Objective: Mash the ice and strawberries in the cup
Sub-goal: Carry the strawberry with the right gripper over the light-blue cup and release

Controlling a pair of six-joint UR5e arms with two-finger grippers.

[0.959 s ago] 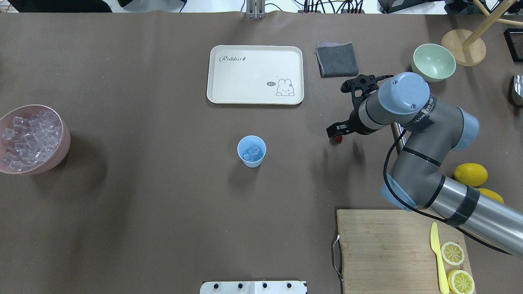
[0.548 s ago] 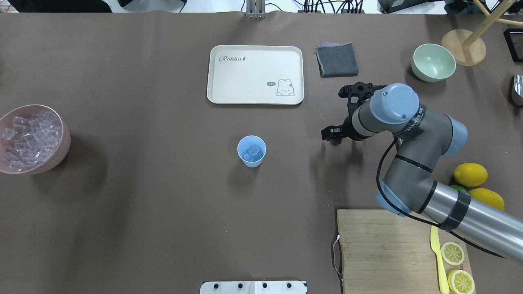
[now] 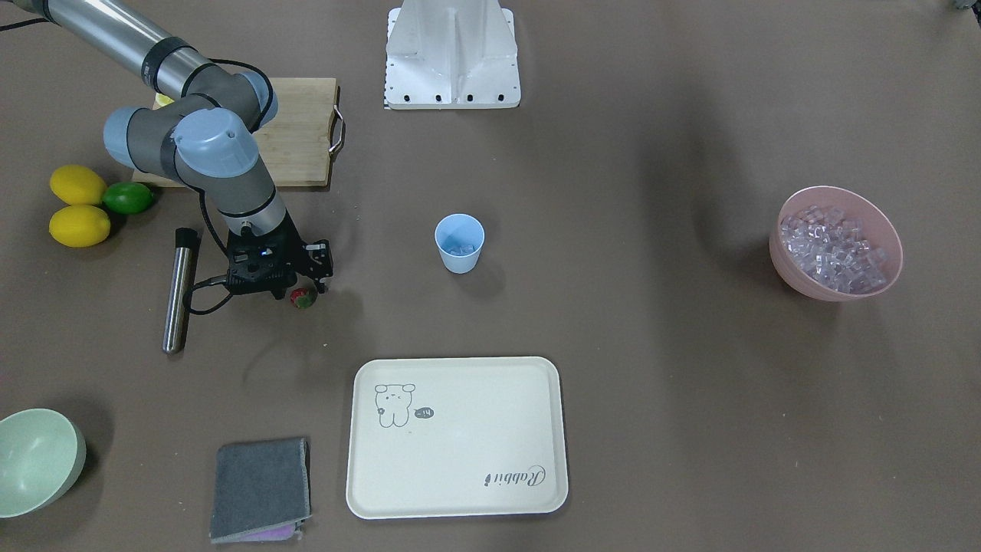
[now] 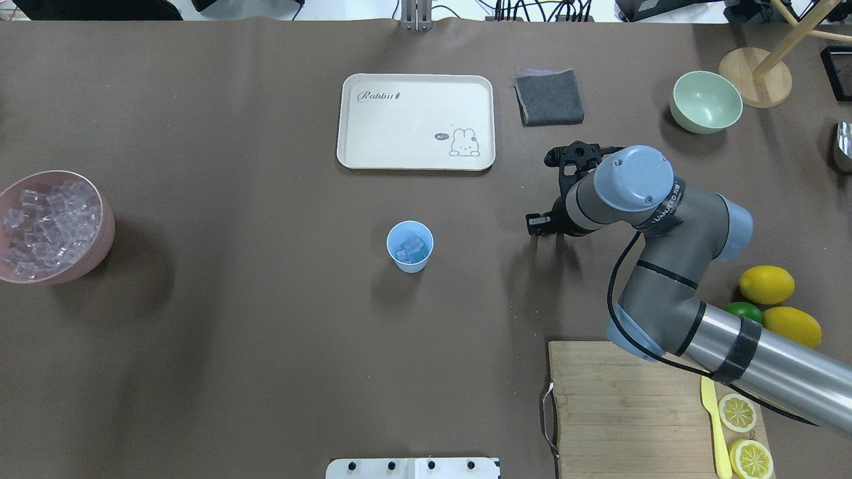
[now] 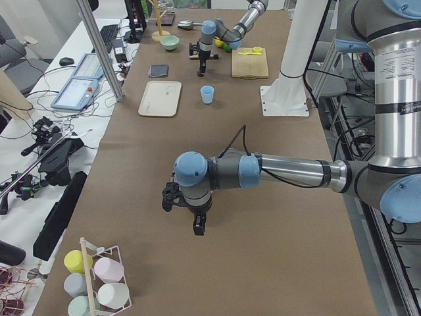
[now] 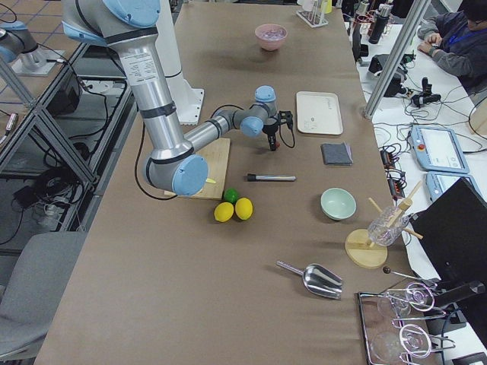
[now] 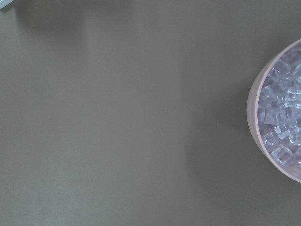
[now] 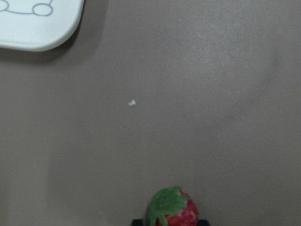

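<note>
Nearest the robot's base lies the wooden cutting board (image 4: 619, 406), with lemon slices (image 4: 737, 412) and a yellow knife (image 4: 713, 419) at its right end. Further out, at mid-table, the light-blue cup (image 4: 410, 263) stands upright with a few cubes of ice (image 4: 411, 247) inside. To the cup's right and well apart from it, the right gripper (image 3: 305, 288) is low with its jaws still closing on the strawberry (image 3: 303, 298), whose green cap shows in the wrist view. The pink bowl (image 4: 106, 233), heaped with more ice, sits at the table's left edge. The left gripper (image 5: 186, 214) shows only in the side view, over bare table — I cannot tell how its jaws stand. Farthest out lie the cream tray (image 4: 416, 156), a grey cloth (image 4: 549, 98) and a pale-green bowl (image 4: 705, 101).
</note>
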